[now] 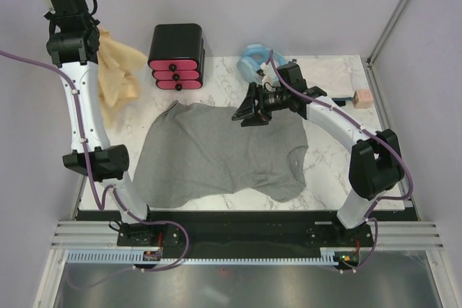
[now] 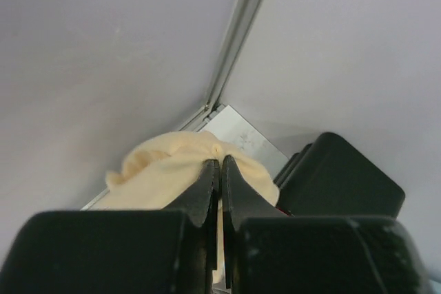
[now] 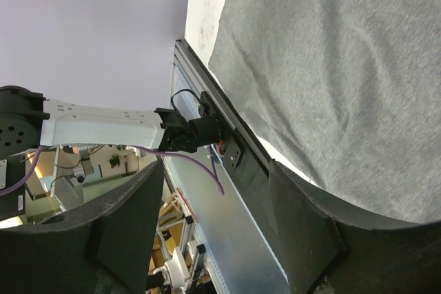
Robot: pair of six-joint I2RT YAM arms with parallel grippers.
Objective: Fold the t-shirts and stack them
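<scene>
A large heather-grey t-shirt [image 1: 216,153] lies spread flat across the middle of the marble table, and it fills the right side of the right wrist view [image 3: 344,67]. My right gripper [image 1: 245,113] hovers over its far edge, open, nothing between its fingers [image 3: 303,225]. At the far left corner my left gripper [image 1: 97,40] is raised high and shut on a tan-yellow t-shirt [image 1: 115,77], which hangs down from it in loose folds. The left wrist view shows the jaws pinching a bunch of that yellow cloth [image 2: 172,170]. A flat whitish cloth [image 1: 328,73] lies at the back right.
A black box with pink drawers [image 1: 177,55] stands at the back, just beyond the grey shirt and beside the hanging yellow one. A light-blue pair of headphones sits behind the right gripper. A small pinkish block [image 1: 361,99] rests at the right edge.
</scene>
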